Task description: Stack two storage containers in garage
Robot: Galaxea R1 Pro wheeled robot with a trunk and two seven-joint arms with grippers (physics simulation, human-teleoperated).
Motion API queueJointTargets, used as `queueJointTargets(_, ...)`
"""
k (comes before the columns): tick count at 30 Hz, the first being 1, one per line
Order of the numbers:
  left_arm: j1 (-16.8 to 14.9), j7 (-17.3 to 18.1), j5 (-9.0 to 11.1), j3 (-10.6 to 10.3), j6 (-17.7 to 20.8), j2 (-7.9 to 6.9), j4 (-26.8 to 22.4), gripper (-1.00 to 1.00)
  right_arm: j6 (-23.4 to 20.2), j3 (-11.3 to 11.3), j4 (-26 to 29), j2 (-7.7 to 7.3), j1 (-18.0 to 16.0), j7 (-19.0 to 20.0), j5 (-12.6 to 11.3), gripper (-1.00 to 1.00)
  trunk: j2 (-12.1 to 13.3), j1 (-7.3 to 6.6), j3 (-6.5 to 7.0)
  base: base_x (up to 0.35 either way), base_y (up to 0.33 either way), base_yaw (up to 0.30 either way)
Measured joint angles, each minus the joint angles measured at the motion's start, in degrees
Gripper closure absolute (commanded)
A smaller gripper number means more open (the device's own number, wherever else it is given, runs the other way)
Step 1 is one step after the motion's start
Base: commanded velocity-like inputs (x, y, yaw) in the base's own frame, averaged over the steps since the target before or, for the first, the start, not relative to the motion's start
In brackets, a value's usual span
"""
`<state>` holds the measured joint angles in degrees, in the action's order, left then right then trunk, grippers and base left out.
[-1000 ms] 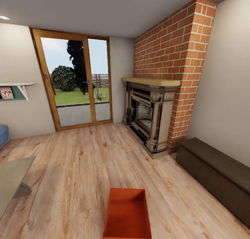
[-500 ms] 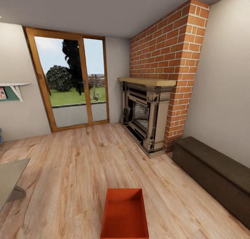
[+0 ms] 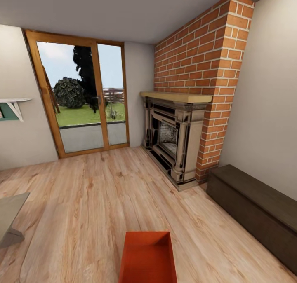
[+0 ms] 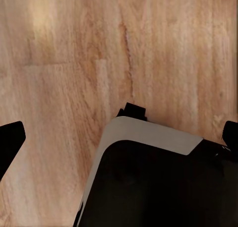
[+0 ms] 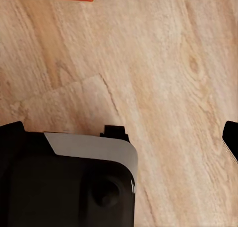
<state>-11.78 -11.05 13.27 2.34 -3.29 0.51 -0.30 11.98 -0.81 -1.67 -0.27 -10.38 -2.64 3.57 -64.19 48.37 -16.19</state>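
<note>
Container: one red-orange storage container [image 3: 148, 257] sits on the light wood plank floor [image 3: 95, 192] at the near edge of the head view, open side up and nothing inside that I can see. A strip of the same orange shows at the border of each wrist view.
Second container: I cannot place it from these pictures.
Handling: judged from its thin straight walls and lidless shape, it is probably light and fairly stiff, though the walls may flex under a hard squeeze. The smooth sides could slip.
Where to hold: the two long walls near their upper rim look best, one gripper on each side, or a pinch over a wall's top edge.
Left gripper: its dark fingers [image 4: 10, 140] stand wide apart at the sides of the left wrist view, holding nothing, over bare planks.
Right gripper: likewise spread, one dark finger [image 5: 230, 138] at the frame's side, nothing between.
Room ahead: open planks run to the glazed wooden doors [image 3: 80, 97].
Edges to mind: the brick fireplace [image 3: 177, 139] and a dark low bench [image 3: 255, 209] along the right wall, and a grey coffee table [image 3: 10, 215] corner at the left.
Stage: the container is not yet lifted, and the robot is in the living room.
</note>
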Motion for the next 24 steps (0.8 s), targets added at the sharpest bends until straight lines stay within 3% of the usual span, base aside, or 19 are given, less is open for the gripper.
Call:
queueJointTargets(10,-0.03,0.0,0.0,0.0,-0.06,-0.08,0.0,-1.0,0.0,0.0,0.0,0.08,0.0,-0.48,-0.08,-1.0,0.0,0.01,0.0,0.281,0.0,0.0)
queueJointTargets(24,-0.01,0.0,0.0,0.0,-0.07,-0.09,0.0,-1.0,-0.01,0.04,0.0,0.09,0.0,-0.61,-0.08,-1.0,0.0,0.02,0.0,0.054,0.0,0.0)
